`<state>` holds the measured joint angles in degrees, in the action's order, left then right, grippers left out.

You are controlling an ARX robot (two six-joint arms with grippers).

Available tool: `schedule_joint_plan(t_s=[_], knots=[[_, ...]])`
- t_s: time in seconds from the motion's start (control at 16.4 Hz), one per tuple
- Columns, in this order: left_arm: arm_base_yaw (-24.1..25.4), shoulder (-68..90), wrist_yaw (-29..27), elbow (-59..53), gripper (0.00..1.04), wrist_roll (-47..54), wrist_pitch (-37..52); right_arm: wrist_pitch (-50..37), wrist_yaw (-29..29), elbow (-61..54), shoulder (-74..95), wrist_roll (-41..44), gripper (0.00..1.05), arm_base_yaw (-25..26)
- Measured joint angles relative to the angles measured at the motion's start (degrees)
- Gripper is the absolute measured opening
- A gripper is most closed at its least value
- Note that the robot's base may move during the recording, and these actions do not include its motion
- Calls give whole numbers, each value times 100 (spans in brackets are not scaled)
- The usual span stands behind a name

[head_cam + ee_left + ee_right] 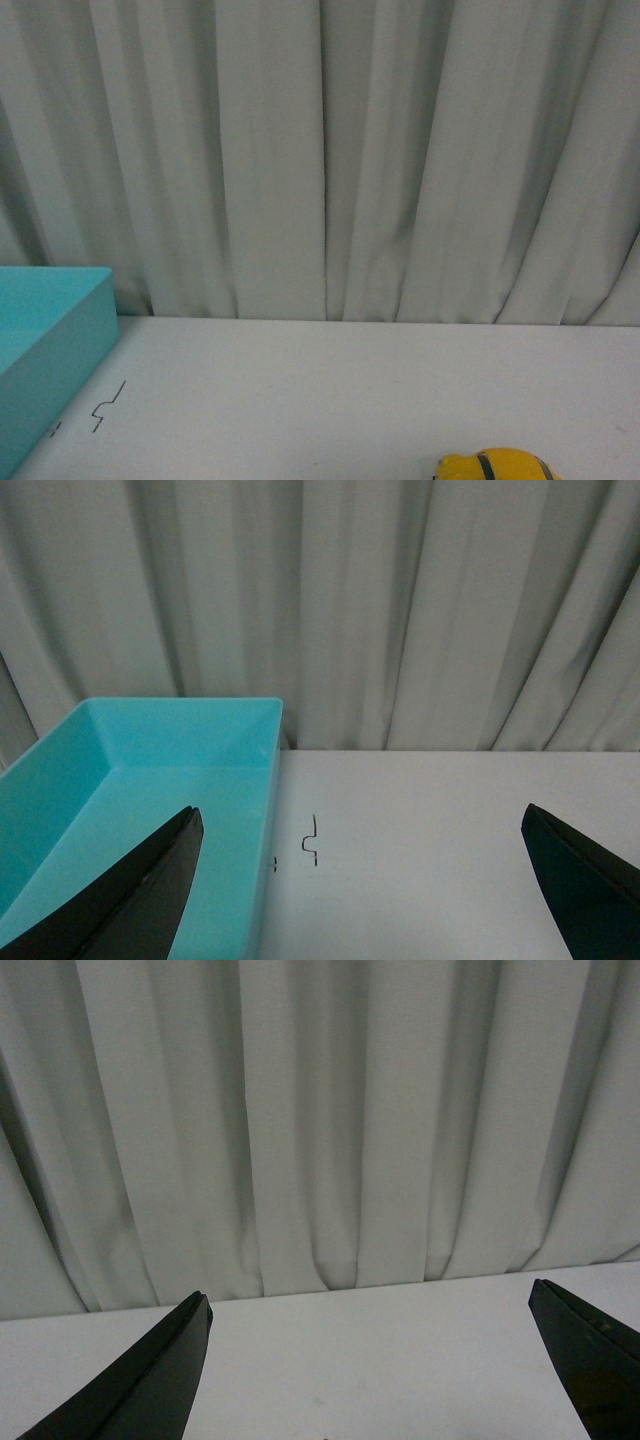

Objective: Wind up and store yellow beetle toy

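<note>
Grippers are both held spread wide. The left gripper (358, 812) is framed with one finger over the open turquoise bin (268, 780) and the other over the white surface (450, 810) beside that bin. The right gripper (369, 1292) is framed over the surface alone. The yellow beetle toy (497, 466) is set on the surface well to the right of the bin and apart from it; only its top is shown at the front view's lower edge. Small black marks (108, 405) are drawn on the surface just beside the bin. A pale pleated curtain (320, 150) is hung behind the bin.
</note>
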<state>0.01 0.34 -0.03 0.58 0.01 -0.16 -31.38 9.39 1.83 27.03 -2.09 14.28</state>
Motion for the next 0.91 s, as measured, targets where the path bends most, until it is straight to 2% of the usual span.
schedule_joint_plan(t_s=[0.12, 0.18, 0.3, 0.43, 0.55, 0.79, 0.91], knots=[[0, 0, 2, 0, 98, 0, 0, -1917, 1119, 586, 2227, -140, 98, 632], [0, 0, -7, 0, 98, 0, 0, -2441, 1515, 955, 3003, -153, 98, 802], [0, 0, 0, 0, 98, 0, -2, -2184, 2243, 1530, 4000, -68, 98, 826], [0, 0, 0, 0, 98, 0, -2, -1320, 3027, 2391, 4459, 507, 98, 466], [0, 0, 0, 0, 98, 0, -2, -83, 3373, 3405, 5080, 1611, 98, 31], [0, 0, 0, 0, 98, 0, -2, 3005, 3333, 5480, 6714, 4680, 98, -616], [0, 0, 0, 0, 98, 0, -2, 4048, 3069, 6107, 7182, 5963, 98, -925]])
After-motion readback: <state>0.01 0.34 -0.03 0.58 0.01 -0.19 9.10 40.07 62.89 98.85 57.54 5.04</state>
